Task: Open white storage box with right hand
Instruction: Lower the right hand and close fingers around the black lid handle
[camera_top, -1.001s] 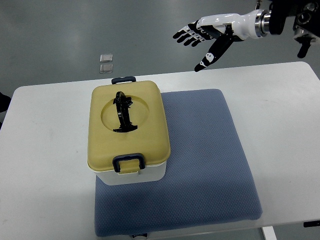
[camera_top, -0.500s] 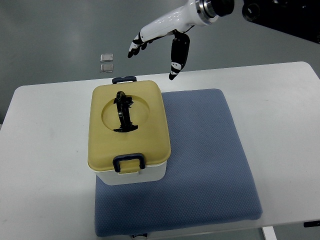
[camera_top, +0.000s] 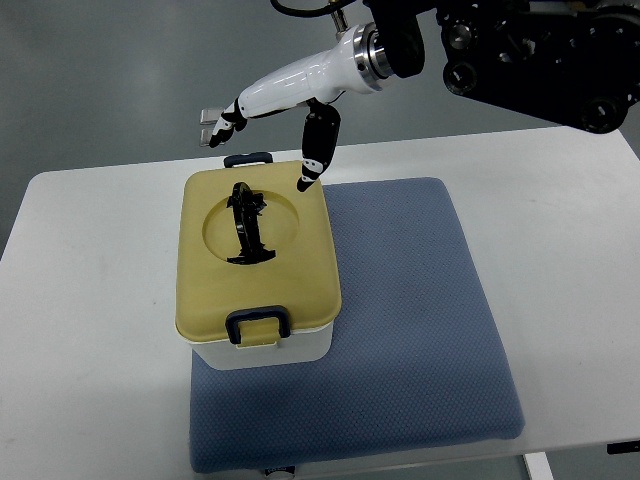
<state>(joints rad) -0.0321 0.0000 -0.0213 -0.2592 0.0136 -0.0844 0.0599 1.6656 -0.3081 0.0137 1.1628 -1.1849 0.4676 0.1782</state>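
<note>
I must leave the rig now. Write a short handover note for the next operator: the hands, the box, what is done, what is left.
Right hand: open, fingers spread, holding nothing, above the far end of the box.
Left hand: not in view.
White storage box: on the blue mat on the table; yellow lid on, near latch and far latch look closed.
Done: nothing opened yet.
Left: release the latches, lift the lid.

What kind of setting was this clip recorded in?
Probably a robotics lab or test room: a plain white table on a bare grey floor, with just a blue mat and one storage box staged for the right hand.
</note>
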